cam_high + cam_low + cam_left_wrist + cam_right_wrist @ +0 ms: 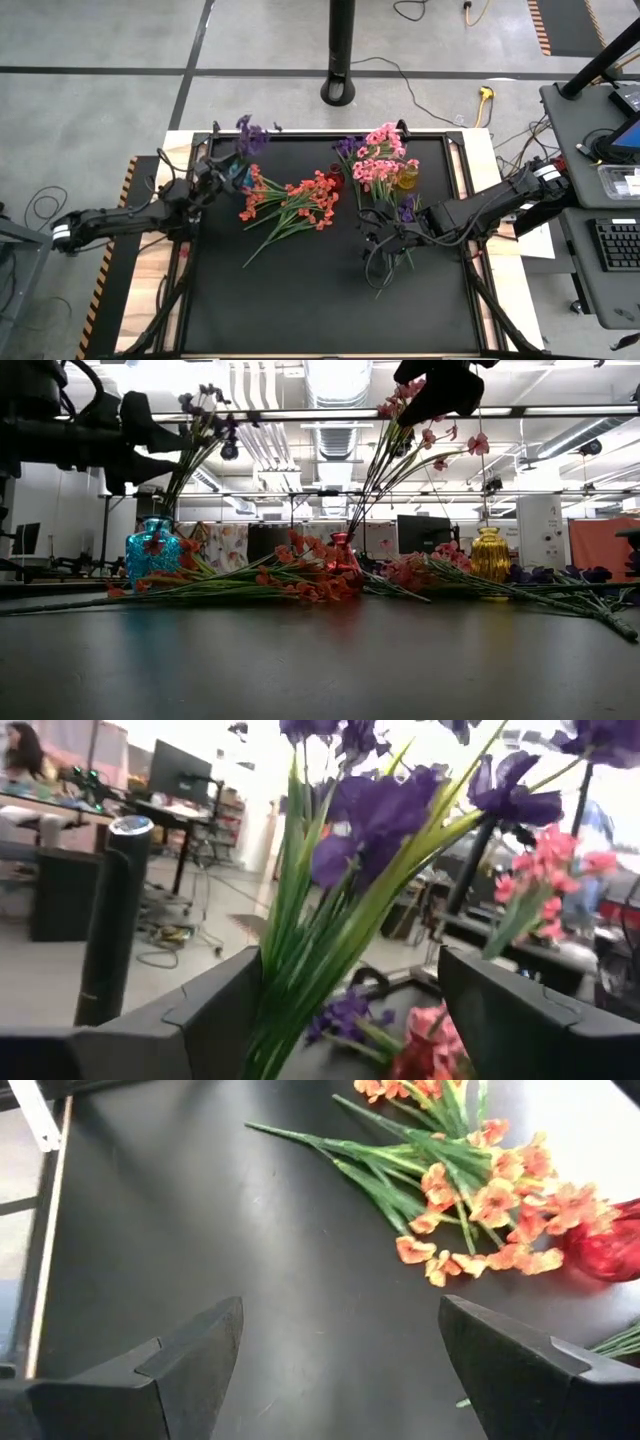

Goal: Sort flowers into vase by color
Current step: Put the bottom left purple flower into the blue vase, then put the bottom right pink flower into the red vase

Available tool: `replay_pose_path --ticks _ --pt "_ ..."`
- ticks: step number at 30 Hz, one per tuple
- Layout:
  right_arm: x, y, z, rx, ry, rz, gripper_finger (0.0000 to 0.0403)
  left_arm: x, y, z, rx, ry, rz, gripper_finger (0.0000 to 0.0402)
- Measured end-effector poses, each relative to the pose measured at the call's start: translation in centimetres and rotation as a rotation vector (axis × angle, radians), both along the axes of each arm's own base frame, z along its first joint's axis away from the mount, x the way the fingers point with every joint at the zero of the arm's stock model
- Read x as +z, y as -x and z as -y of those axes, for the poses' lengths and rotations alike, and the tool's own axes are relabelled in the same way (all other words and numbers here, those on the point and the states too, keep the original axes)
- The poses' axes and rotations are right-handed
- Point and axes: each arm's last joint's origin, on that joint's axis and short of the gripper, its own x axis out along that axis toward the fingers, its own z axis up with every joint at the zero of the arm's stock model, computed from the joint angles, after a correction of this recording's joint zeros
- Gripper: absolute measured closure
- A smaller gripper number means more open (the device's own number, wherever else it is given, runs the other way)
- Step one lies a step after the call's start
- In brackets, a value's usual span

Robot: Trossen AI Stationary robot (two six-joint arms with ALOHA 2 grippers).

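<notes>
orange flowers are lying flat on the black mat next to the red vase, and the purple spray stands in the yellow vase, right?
Not quite. The orange flowers do lie flat on the mat beside the red vase, but the purple spray stands in the blue vase, not the yellow vase. The low view shows this.

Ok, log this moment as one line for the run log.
left hand: open around purple flowers in blue vase | right hand: open, empty, over mat | orange flowers: lying on mat
</notes>
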Motion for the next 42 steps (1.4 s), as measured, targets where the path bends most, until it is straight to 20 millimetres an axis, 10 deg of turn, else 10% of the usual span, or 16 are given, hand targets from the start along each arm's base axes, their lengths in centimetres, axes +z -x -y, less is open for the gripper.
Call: replay_pose_path --ticks 17,42 --pt "-0.3 0.3 0.0 0.001 -0.022 -0.051 0.0076 7.4 2.4 0.7 0.052 0.307 -0.494 0.0118" --pt "-2.8 4.3 1.6 -0.526 -0.192 -0.405 0.0076 7.1 0.4 6.5 -0.617 0.426 -0.451 0.0135"
